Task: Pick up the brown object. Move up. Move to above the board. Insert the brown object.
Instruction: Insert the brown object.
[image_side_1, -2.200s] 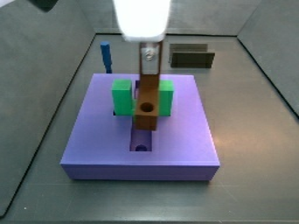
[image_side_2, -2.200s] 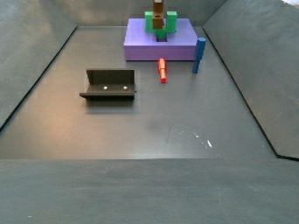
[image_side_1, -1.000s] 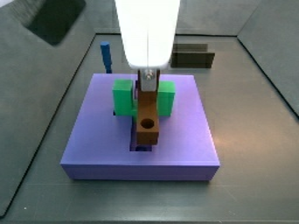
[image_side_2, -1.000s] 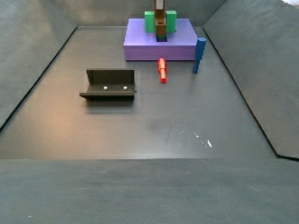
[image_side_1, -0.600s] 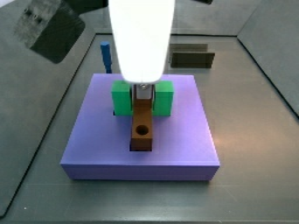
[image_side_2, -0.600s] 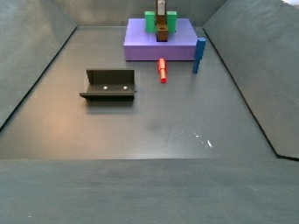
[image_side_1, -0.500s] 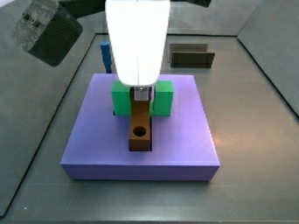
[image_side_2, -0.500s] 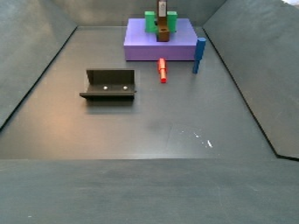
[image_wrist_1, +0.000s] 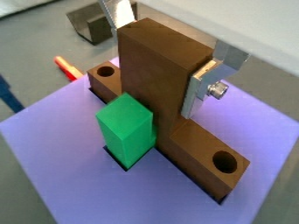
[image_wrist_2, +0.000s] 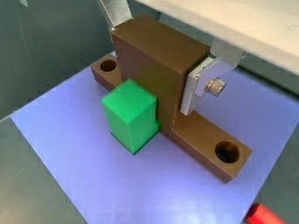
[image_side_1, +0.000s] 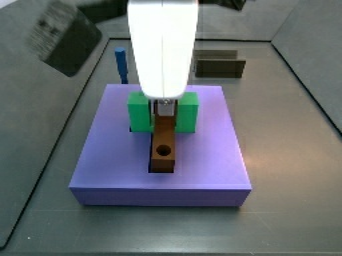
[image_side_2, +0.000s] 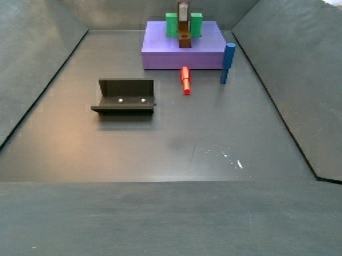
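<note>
The brown object (image_side_1: 163, 150) is held just over the lengthwise groove of the purple board (image_side_1: 207, 170), its long bar flat and running between the arms of the green U-shaped block (image_side_1: 139, 112). In both wrist views its upright arm (image_wrist_1: 158, 79) (image_wrist_2: 158, 70) stands between my silver fingers (image_wrist_1: 201, 83) (image_wrist_2: 198, 83), beside the green block (image_wrist_1: 126, 127) (image_wrist_2: 128, 114). My gripper (image_side_1: 163, 105) (image_wrist_1: 158, 48) (image_wrist_2: 158, 48) is shut on that arm, low over the board. In a side view the board (image_side_2: 160, 55) sits at the far end with the gripper (image_side_2: 183, 18) above it.
A blue upright peg (image_side_1: 122, 65) (image_side_2: 229, 60) stands beside the board. A red peg (image_side_2: 186, 80) lies on the floor in front of it. The fixture (image_side_2: 124, 97) stands mid-floor. A dark olive box (image_side_1: 219, 66) sits behind the board. Grey walls enclose the floor.
My gripper has come down with the brown object, which hung above the board earlier and is now held just over the groove. A little motion in the last half second.
</note>
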